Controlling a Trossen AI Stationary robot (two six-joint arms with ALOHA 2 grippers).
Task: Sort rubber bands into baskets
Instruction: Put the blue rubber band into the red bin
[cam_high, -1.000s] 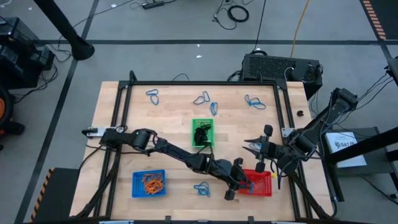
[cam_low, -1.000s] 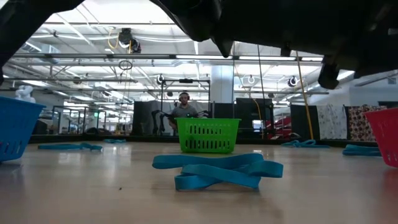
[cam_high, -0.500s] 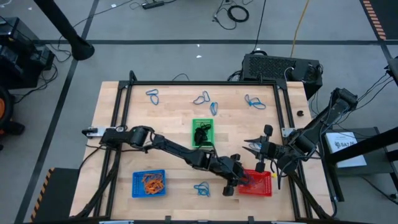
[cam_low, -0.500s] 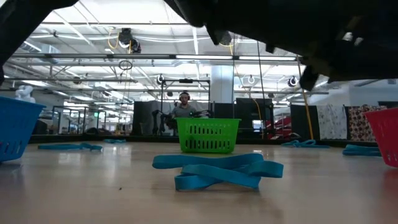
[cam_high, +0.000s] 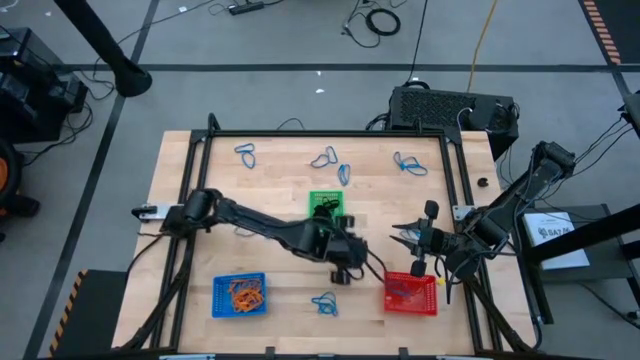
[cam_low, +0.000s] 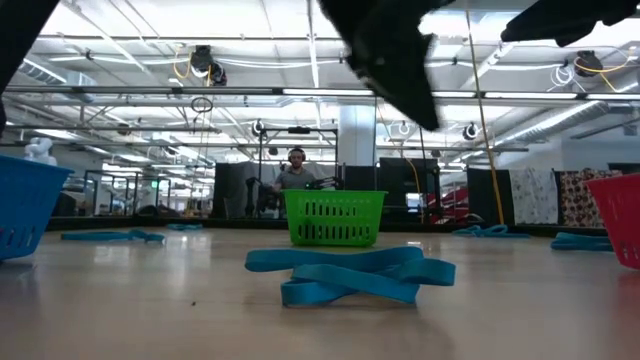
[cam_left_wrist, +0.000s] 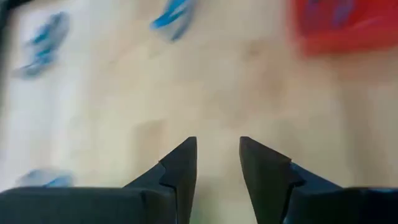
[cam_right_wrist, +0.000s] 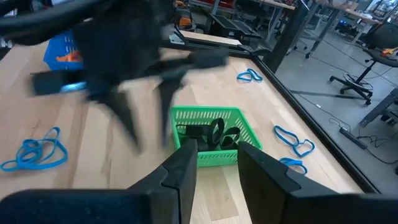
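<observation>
My left gripper (cam_high: 345, 272) (cam_left_wrist: 217, 149) hangs open above bare wood between the green basket (cam_high: 327, 205) and the red basket (cam_high: 411, 294), fingers slanting down, nothing between them. The red basket holds blue rubber bands; the blue basket (cam_high: 240, 294) holds orange ones; the green basket (cam_right_wrist: 208, 134) holds black ones. A blue rubber band (cam_high: 323, 303) (cam_low: 350, 272) lies flat on the table near the front edge. Several more blue bands (cam_high: 325, 158) lie along the far side. My right gripper (cam_high: 398, 236) (cam_right_wrist: 217, 152) waits open at the right, above the table.
A black metal frame (cam_high: 200, 160) runs along the table's left, far and right sides. A black box (cam_high: 450, 108) stands behind the far right corner. In the low view a person (cam_low: 296, 175) sits far behind the table. Bare wood shows between the baskets.
My left gripper has drawn back from above the red basket's left end, going up and toward the table's left and far side, and has tipped as it went. It now hangs near the green basket. The bands and baskets lie where they were.
</observation>
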